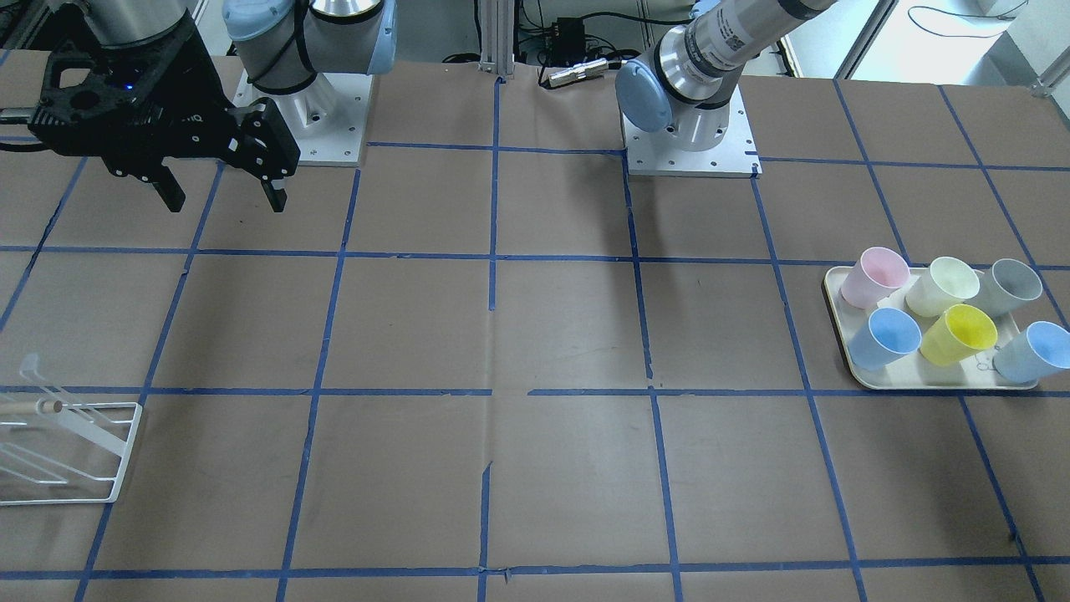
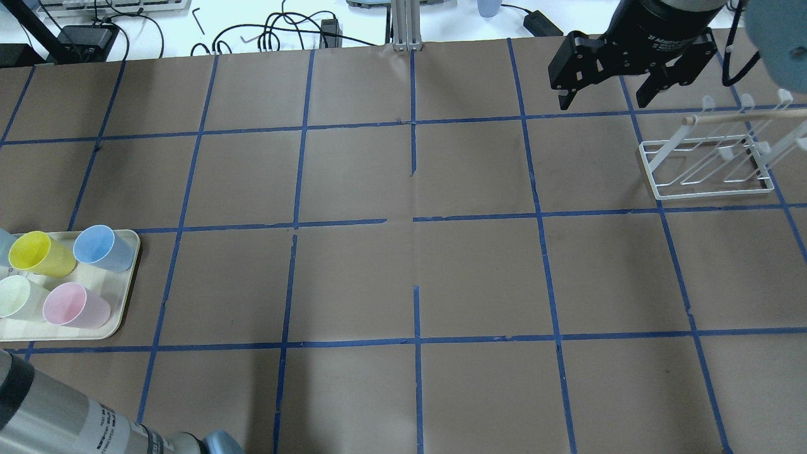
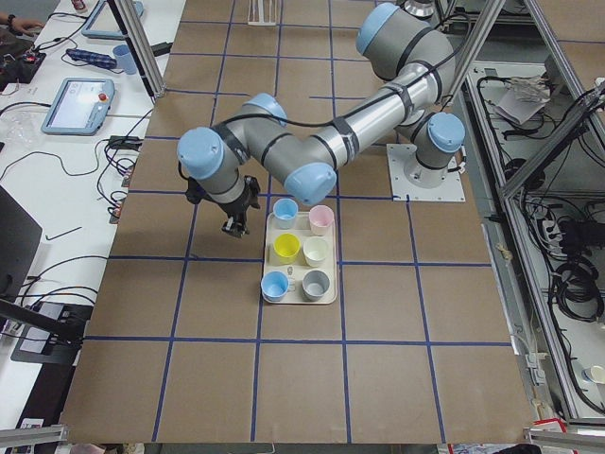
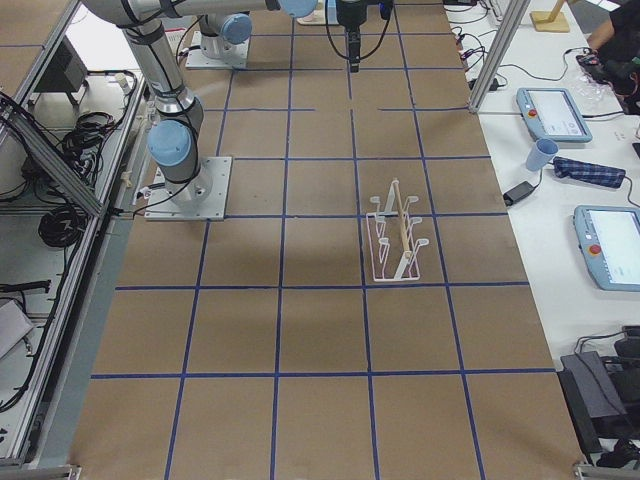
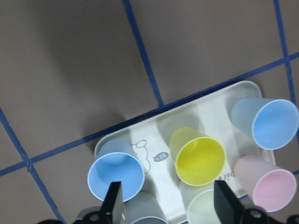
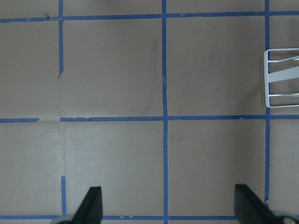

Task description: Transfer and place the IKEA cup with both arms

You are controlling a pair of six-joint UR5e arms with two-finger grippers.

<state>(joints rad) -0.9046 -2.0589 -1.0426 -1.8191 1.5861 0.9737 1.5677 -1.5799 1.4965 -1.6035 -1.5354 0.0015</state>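
The IKEA cup [image 1: 1032,353], greyish powder-blue outside and brighter blue inside, stands upright at the end of a cream tray [image 1: 837,311], next to a grey cup [image 1: 1011,285]. It also shows in the exterior left view [image 3: 275,285] and the left wrist view [image 5: 115,175]. My left gripper [image 5: 168,205] is open and empty, above the tray's outer side, with the IKEA cup well below the fingertips. My right gripper [image 1: 221,196] is open and empty, raised far from the tray, near the white rack [image 2: 712,165].
The tray also holds a sky-blue cup [image 1: 888,338], a yellow cup [image 1: 961,333], a pink cup [image 1: 874,277] and a pale cream-green cup [image 1: 943,285]. The wire rack [image 1: 71,451] with a wooden bar stands at the table's other end. Blue tape lines grid the brown table.
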